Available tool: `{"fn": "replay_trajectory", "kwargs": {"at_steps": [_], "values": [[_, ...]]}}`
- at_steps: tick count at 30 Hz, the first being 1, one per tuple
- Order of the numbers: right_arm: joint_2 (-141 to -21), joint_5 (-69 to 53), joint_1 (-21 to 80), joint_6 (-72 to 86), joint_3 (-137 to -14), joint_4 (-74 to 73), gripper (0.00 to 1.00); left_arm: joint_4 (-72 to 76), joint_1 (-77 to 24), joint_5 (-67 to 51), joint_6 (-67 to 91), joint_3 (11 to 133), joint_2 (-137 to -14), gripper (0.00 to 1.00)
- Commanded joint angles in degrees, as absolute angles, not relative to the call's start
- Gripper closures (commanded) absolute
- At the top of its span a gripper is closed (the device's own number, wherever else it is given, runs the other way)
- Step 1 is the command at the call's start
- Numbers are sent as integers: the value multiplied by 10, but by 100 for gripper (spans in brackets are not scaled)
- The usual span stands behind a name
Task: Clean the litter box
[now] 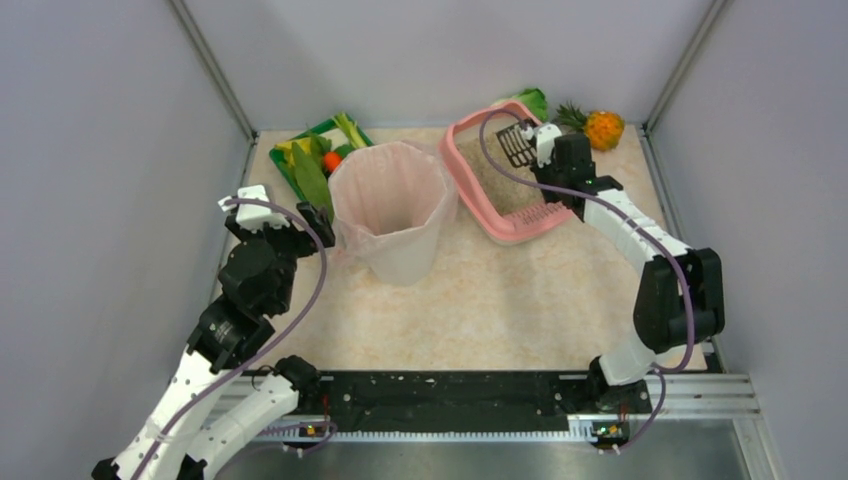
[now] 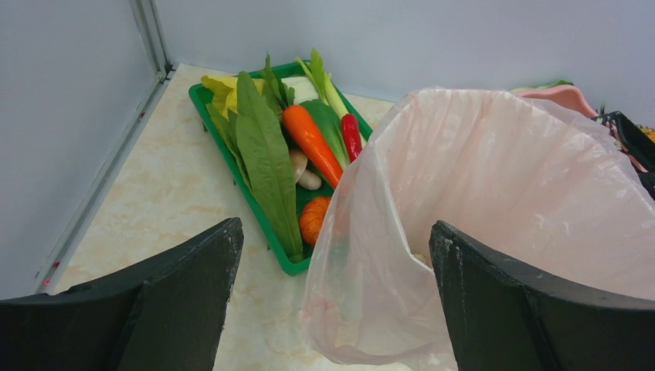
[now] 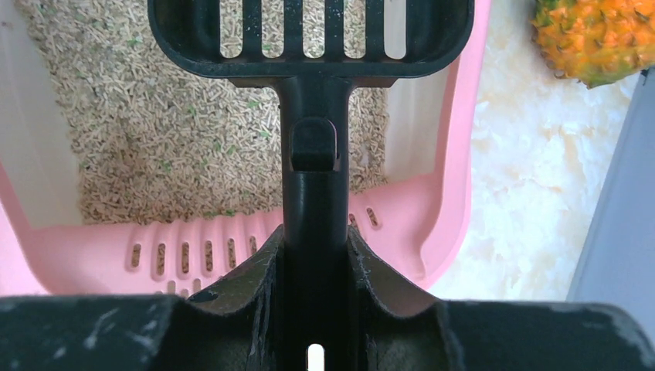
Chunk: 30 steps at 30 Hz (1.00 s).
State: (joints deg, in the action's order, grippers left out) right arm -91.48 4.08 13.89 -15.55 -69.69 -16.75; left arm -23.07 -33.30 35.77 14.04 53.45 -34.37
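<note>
**A:** Where is the litter box point(image 1: 515, 230)?

**B:** On the far right part of the surface point(image 1: 500, 300), set at a slant. It is just right of the pink-lined bin point(image 1: 400, 250). The slotted lip is at the near end, towards the right arm. Grey-beige pellet litter point(image 3: 178, 131) covers the floor, with a few green flecks in it.

**A:** And the right hand point(image 3: 313, 267)?

**B:** It is reached out over the box's near end. Both fingers are pressed tight on the handle of a black scoop point(image 1: 515, 145), one on each side. The slotted scoop head points away from the arm, over the far half of the litter. I cannot tell whether it touches the pellets.

**A:** What about the left hand point(image 2: 332, 301)?

**B:** Spread wide, with nothing in it. It sits on the left side of the bin. In the wrist view the bag's rim shows between the two fingers. I cannot tell whether either finger touches the bag.

**A:** What else is out there?

**B:** A green tray point(image 2: 292, 267) lies at the far left, just behind and left of the bin. It holds long leaves, a carrot point(image 2: 309, 139), a red pepper and mushrooms. A pineapple point(image 1: 603, 128) lies on the surface near the box's far right corner, apart from the rim.
</note>
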Motion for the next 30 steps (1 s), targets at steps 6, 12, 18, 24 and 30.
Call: {"fn": "replay_trajectory", "kwargs": {"at_steps": [6,12,18,24,30], "values": [[-860,57,149,-166,-696,-159,100,-195,-332,333,148,530,-337,5],[-858,45,149,-149,-731,-211,100,-196,-332,332,152,524,-325,5],[-835,69,149,-153,-773,-265,100,-195,-332,331,155,518,-316,5],[-813,68,159,-163,-822,-317,100,-192,-332,321,160,516,-317,5],[-812,63,178,-170,-890,-380,100,-196,-331,315,162,516,-311,5]]}}
